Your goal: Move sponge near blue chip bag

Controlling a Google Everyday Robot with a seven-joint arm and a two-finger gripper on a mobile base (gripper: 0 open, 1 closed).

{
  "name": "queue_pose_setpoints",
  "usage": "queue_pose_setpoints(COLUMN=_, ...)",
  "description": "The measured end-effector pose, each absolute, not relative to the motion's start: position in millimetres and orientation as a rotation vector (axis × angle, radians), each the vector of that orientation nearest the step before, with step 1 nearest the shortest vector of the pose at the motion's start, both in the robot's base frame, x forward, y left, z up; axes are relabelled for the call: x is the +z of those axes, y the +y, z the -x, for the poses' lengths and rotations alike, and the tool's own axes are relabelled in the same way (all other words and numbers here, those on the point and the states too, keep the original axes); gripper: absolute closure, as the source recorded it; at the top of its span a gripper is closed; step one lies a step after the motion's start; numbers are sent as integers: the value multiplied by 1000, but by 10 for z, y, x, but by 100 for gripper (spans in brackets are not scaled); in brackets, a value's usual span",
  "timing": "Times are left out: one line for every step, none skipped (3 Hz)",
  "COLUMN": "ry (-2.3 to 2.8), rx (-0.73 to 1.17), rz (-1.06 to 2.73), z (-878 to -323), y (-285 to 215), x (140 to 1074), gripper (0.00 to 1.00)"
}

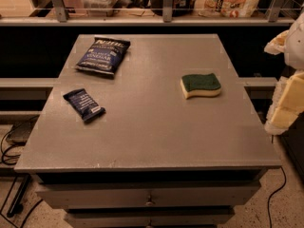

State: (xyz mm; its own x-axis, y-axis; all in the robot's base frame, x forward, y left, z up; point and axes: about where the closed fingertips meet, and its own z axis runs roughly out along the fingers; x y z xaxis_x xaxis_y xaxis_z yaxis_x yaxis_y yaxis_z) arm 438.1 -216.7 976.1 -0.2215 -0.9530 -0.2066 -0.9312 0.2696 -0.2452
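Note:
The sponge (200, 85), dark green on top over pale yellow foam, lies flat on the right half of the grey table (152, 132). The blue chip bag (103, 55), dark blue with white lettering, lies at the table's far left. About a third of the table's width separates the two. My gripper (286, 103) shows as pale white and yellow parts at the right edge of the camera view. It is beyond the table's right edge, to the right of the sponge and apart from it. It holds nothing that I can see.
A small narrow dark blue snack packet (84, 105) lies on the table's left side, in front of the chip bag. A railing and a shelf with containers (228, 1) run behind the table. Cables (9, 151) lie on the floor at the left.

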Motion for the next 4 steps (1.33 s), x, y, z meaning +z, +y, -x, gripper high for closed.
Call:
queue_pose_setpoints(ry=2232, rx=-98, rz=1725, z=-4382, y=-2167, x=9761, gripper=0)
queue_pose_setpoints(ry=2204, rx=-63, rz=1695, z=-4466, y=-2153, x=9773, gripper=0)
queue_pose_setpoints(ry=2118, rx=109, rz=1604, z=-4761, y=-2057, x=9688, gripper=0)
queue_pose_setpoints(ry=2024, rx=270, rz=1500, z=-5164, y=-1819, x=9554, gripper=0)
